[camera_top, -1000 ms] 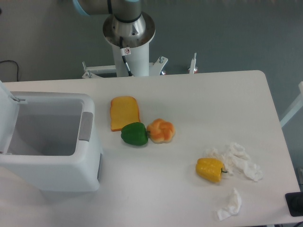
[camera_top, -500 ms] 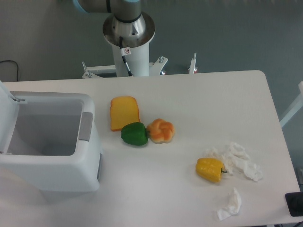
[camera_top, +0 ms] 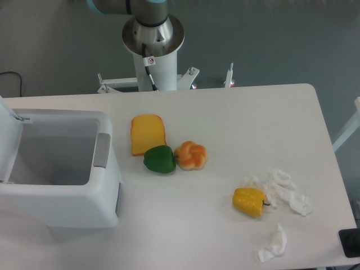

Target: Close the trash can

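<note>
Desk (camera_top: 225,112): one, white, with a rounded far-right corner; it carries everything listed below.
Trash can (camera_top: 62,208): one, white and boxy, at the desk's left edge toward the near side. It stands open, cavity showing, and runs off the left of the frame.
Lid (camera_top: 8,135): one, raised upright along the can's left side, only partly in view.
Latch tab (camera_top: 102,150): one, grey, on the can's right rim.
Arm base (camera_top: 153,39): one, mounted behind the desk's far edge; the arm leaves the frame at the top.
Hand: out of frame, so its opening cannot be told.
Bread slice (camera_top: 148,134): one, just right of the can.
Tissues: two, a larger crumpled one (camera_top: 284,191) and a small one (camera_top: 274,243), near the right near corner.
Peppers: two, a green (camera_top: 160,159) touching the bread, a yellow (camera_top: 250,201) against the larger tissue.
Bun (camera_top: 190,155): one, touching the green pepper.
Open room: bare desk between the can and the yellow pepper, and along the far right.
</note>
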`<state>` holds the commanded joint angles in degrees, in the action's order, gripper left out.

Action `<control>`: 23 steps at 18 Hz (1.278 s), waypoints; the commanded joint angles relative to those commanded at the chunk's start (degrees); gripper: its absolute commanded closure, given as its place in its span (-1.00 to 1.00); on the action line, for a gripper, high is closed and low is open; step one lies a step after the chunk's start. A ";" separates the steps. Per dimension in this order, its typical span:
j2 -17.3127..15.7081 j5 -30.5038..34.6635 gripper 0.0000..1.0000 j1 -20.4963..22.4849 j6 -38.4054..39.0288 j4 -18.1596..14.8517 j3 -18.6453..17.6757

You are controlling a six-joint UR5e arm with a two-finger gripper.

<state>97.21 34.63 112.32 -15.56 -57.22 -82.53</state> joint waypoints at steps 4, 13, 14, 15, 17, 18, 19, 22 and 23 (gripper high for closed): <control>0.09 3.15 -1.00 0.09 -0.87 0.00 -0.26; -0.88 8.17 -1.00 3.69 -3.16 0.00 -0.97; -0.96 9.65 -1.00 4.04 -3.51 0.00 -1.14; -1.14 11.32 -1.00 4.22 -4.12 0.00 -1.67; -1.23 13.53 -1.00 5.09 -5.62 -0.09 -1.85; -1.32 13.80 -1.00 5.97 -5.80 -0.09 -2.11; -1.40 13.80 -1.00 6.76 -6.15 -0.09 -2.28; -1.58 14.24 -1.00 8.78 -7.90 0.00 -2.72; -1.58 14.33 -1.00 9.57 -9.13 0.00 -3.07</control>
<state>95.63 48.95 121.90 -24.68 -57.22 -85.60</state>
